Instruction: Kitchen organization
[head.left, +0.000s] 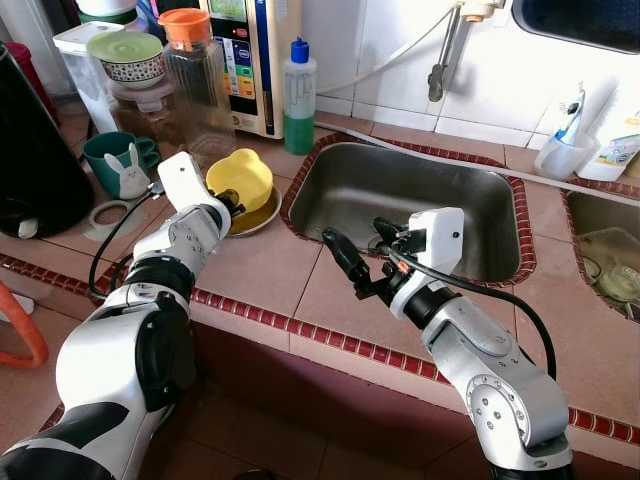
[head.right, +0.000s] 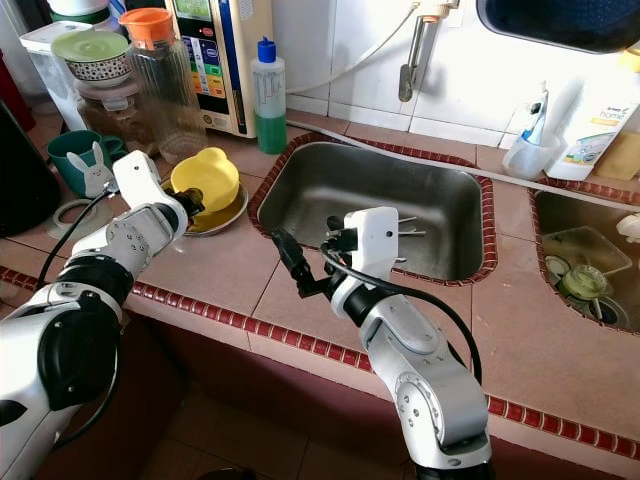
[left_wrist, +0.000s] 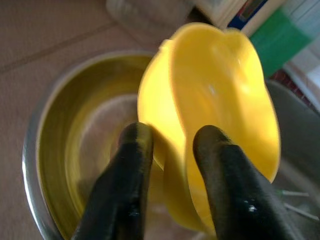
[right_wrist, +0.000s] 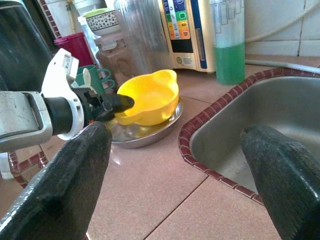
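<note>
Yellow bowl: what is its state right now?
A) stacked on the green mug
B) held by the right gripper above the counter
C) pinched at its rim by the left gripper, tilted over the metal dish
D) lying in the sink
C: the left gripper has one finger on each side of the yellow bowl rim, tilting it over the metal dish, while the right gripper is open and holds nothing.
</note>
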